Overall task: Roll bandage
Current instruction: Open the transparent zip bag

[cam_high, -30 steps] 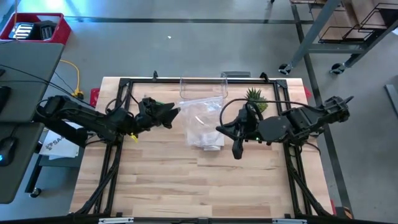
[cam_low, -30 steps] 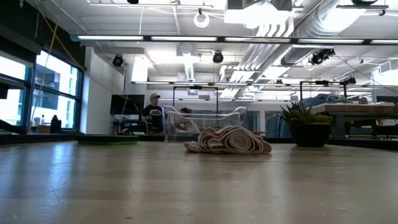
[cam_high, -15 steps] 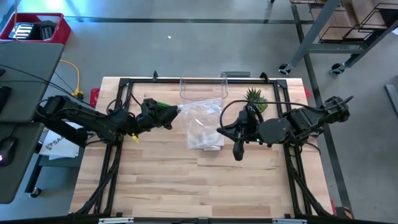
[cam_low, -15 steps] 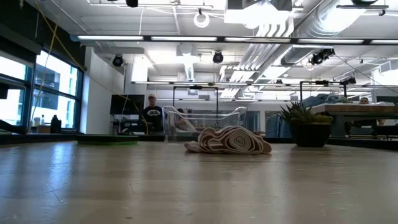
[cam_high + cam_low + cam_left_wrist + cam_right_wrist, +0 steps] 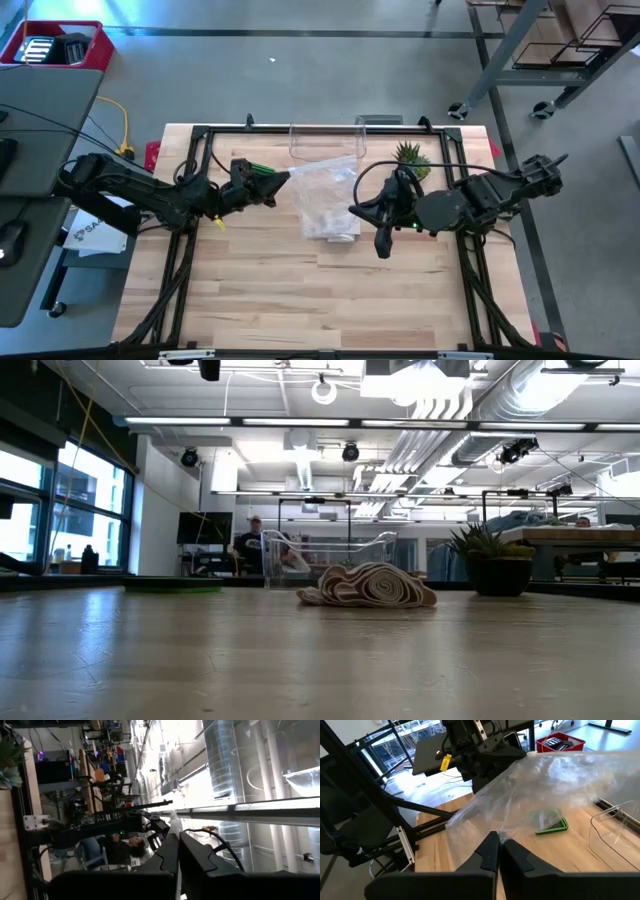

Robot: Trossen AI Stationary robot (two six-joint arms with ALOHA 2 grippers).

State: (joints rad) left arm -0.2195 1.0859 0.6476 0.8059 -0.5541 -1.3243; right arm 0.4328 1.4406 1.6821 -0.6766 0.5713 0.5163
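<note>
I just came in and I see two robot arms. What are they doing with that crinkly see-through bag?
The two arms are holding a clear plastic bag stretched between them above the wooden table. The left gripper is shut on one corner of it, and the right gripper is pinching the other side. Under the bag lies a bandage, which is already rolled up. A clear box and a small plant sit at the back.

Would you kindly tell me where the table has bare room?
The near half of the table is bare. Crowded: the far middle, with the plastic bag, bandage, clear bin and plant.
</note>
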